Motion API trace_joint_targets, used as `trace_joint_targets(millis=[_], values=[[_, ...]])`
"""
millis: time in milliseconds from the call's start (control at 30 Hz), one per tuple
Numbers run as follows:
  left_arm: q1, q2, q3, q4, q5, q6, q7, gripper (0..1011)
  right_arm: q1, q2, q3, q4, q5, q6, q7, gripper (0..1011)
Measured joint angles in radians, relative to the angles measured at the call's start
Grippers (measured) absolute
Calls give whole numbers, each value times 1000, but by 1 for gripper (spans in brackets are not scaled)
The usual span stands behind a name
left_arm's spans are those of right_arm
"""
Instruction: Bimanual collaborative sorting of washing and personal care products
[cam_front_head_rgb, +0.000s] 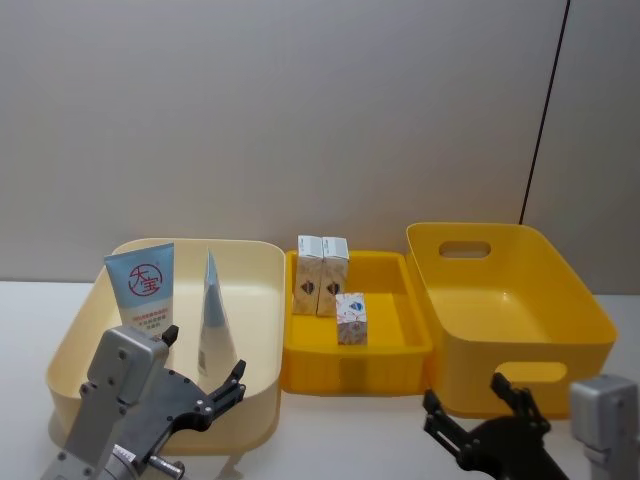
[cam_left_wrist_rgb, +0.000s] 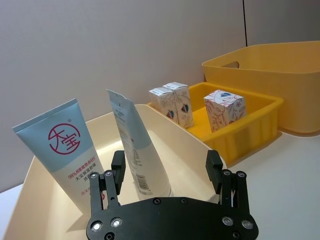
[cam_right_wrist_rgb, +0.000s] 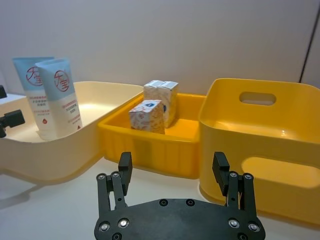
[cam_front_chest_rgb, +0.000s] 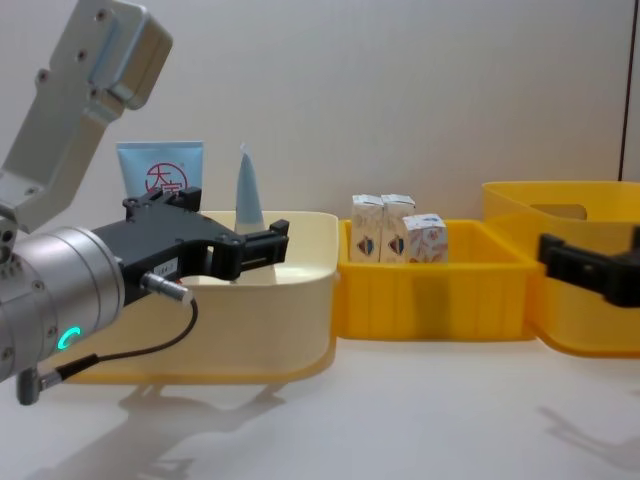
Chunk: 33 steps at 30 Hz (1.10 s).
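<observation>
Pale-blue tubes (cam_left_wrist_rgb: 70, 150) standing in cream bin (cam_left_wrist_rgb: 195, 146), just beyond wide-spread fingers (cam_left_wrist_rgb: 118, 167) of left gripper (cam_left_wrist_rgb: 166, 170). Cartons (cam_right_wrist_rgb: 147, 116) in yellow tray (cam_right_wrist_rgb: 150, 146), well ahead of right gripper (cam_right_wrist_rgb: 172, 170), likewise spread wide. Advised: centre edge-on tube (cam_left_wrist_rgb: 132, 145) between fingertips, close across flat faces, lift vertically.

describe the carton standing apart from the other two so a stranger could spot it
Find the shallow yellow tray between the pale cream bin and the deep yellow bin. A pair of cartons stands at its back left. The lone carton stands nearer the robot, to their right.
</observation>
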Motion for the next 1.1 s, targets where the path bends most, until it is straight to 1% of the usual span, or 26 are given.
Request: trace_joint_targets(millis=[100, 167, 267, 300, 367, 400, 467, 667, 767, 867, 967, 1000, 1067, 1100], values=[[0, 0, 0, 0, 0, 0, 0, 1003, -19, 0, 19, -2, 21, -26, 9, 1001], [0, 0, 0, 0, 0, 0, 0, 1003, -44, -2, 41, -2, 45, -64, 24, 1001], [0, 0, 0, 0, 0, 0, 0, 1003, -61, -4, 55, -2, 60, -90, 36, 1001], [0, 0, 0, 0, 0, 0, 0, 1003, -69, -6, 62, -2, 70, -110, 44, 1001], [0, 0, 0, 0, 0, 0, 0, 1003, -82, -10, 69, -1, 81, -133, 55, 1001], [0, 0, 0, 0, 0, 0, 0, 1003, -82, -10, 69, -1, 81, -133, 55, 1001], [0, 0, 0, 0, 0, 0, 0, 1003, -96, -16, 76, 0, 92, -161, 68, 1001], [0, 0, 0, 0, 0, 0, 0, 1003, -112, -24, 79, 0, 102, -183, 82, 1001], [0, 0, 0, 0, 0, 0, 0, 1003, -115, -23, 79, -5, 104, -182, 92, 1001], [0, 0, 0, 0, 0, 0, 0, 1003, -110, -17, 78, -14, 108, -166, 103, 1001], [0, 0, 0, 0, 0, 0, 0, 1003, -93, -6, 77, -29, 112, -127, 113, 1001], [0, 0, 0, 0, 0, 0, 0, 1003, -80, -1, 77, -35, 115, -98, 118, 1001], [0, 0, 0, 0, 0, 0, 0, 1003, -65, 5, 76, -42, 118, -71, 122, 1001], [0, 0, 0, 0, 0, 0, 0, 1003, -44, 12, 76, -49, 122, -36, 124, 1001]])
